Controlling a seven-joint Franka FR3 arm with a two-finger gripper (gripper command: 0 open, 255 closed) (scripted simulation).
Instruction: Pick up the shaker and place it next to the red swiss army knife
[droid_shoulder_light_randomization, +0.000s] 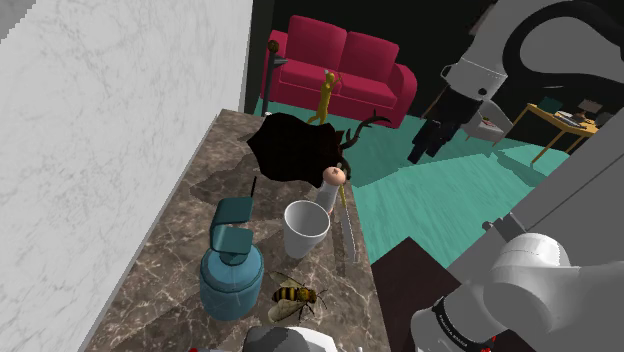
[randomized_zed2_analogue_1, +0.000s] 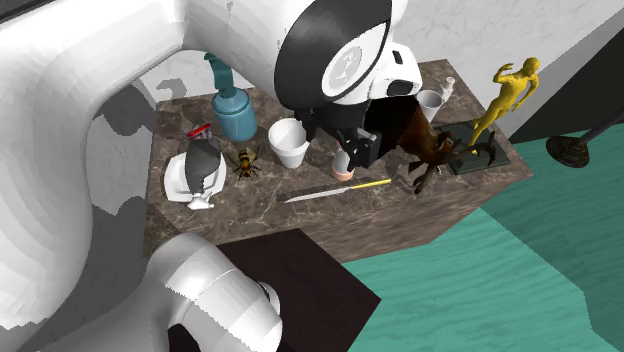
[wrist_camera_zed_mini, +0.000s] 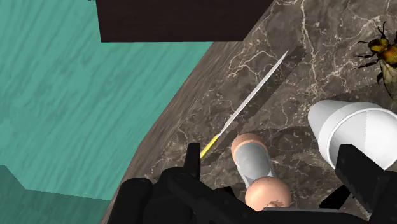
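- I can read no words or numbers anywhere.
- The dark joint cap (randomized_zed2_analogue_1: 341, 58) on my arm bears a pale emblem, too faint to read.
- The tiny lettering on my lower joint (droid_shoulder_light_randomization: 452, 332) is illegible.

The surface (wrist_camera_zed_mini: 318, 70) looks like brown stone with pale veins, smooth and faintly glossy. The shaker (wrist_camera_zed_mini: 254, 162) has a smooth grey body and matt peach ends. The thin blade (wrist_camera_zed_mini: 250, 95) reads as bright metal. The white cup (wrist_camera_zed_mini: 356, 127) is plain and matt. The teal floor (wrist_camera_zed_mini: 76, 114) shows wood-like grain.
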